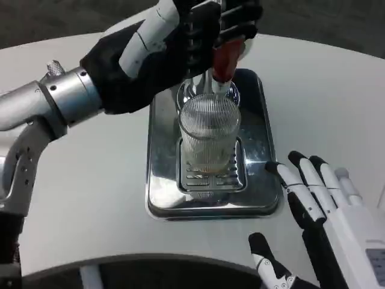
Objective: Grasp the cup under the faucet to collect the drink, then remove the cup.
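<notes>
The left hand (207,33) has its fingers spread open at the red tap handle (227,60) at twelve o'clock. The right hand (328,211) waits at four o'clock, fingers spread, holding nothing. One ribbed cup (209,133) stands on the drip grate (210,177) of one steel tray (162,192), under the faucet (210,90). Drink seems to sit low in the cup, though glare blurs it; filling looks underway, removal remains.

You are looking at a white bench (84,198) lying under everything, with dark floor (48,18) showing beyond its edge.
</notes>
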Available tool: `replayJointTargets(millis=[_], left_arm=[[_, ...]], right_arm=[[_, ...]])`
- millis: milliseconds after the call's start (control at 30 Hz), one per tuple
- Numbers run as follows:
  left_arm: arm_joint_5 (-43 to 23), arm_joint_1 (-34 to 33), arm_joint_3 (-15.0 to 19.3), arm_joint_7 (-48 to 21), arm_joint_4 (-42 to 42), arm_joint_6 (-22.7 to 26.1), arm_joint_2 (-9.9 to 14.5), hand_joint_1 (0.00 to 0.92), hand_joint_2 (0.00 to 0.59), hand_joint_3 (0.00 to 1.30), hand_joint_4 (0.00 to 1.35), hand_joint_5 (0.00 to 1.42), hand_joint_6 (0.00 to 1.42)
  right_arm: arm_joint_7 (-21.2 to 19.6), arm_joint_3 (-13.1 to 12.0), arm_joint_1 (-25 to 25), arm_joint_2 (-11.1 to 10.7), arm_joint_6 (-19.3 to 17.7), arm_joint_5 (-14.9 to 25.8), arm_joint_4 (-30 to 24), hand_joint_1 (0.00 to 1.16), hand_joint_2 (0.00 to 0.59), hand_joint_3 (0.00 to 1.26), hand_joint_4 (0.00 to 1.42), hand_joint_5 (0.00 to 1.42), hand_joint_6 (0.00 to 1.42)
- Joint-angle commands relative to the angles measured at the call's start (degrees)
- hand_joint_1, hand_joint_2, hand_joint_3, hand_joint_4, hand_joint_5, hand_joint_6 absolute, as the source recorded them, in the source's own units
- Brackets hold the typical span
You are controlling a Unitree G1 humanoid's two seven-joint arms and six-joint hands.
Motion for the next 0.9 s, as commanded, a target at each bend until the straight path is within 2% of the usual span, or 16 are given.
replayJointTargets(millis=[33, 433, 600, 767, 900], left_arm=[[4.2, 2.0, -1.3, -1.6, -3.4, -6.0, 1.3, 0.0, 0.074, 0.0, 0.0, 0.02, 0.01], [12.3, 4.9, -1.6, -0.3, -8.0, -18.3, 3.9, 0.0, 0.076, 0.0, 0.0, 0.01, 0.0], [18.4, 5.2, -2.7, 1.1, -9.2, -26.1, 5.8, 0.0, 0.081, 0.0, 0.0, 0.01, 0.0], [22.0, 5.3, -3.5, 2.1, -9.4, -30.5, 6.9, 0.0, 0.099, 0.0, 0.0, 0.01, 0.0], [23.2, 5.4, -4.1, 2.3, -9.6, -31.7, 7.8, 0.0, 0.113, 0.0, 0.0, 0.01, 0.0]], right_arm=[[-0.2, 0.7, 0.2, 0.4, 0.3, 0.3, 0.3, 0.5, 0.453, 0.12, 0.02, 0.0, 0.0], [-0.2, 1.0, -0.2, 0.4, 0.7, 0.7, 1.1, 0.49, 0.446, 0.12, 0.03, 0.0, 0.0], [-0.2, 0.7, -0.4, 0.3, 0.9, 1.0, 1.1, 0.49, 0.445, 0.12, 0.03, 0.0, 0.0], [-0.4, 0.7, -0.3, 0.2, 1.1, 1.2, 1.1, 0.49, 0.445, 0.12, 0.03, 0.0, 0.0], [-0.5, 0.7, 0.0, 0.2, 1.2, 1.3, 1.2, 0.49, 0.445, 0.12, 0.03, 0.0, 0.0]])
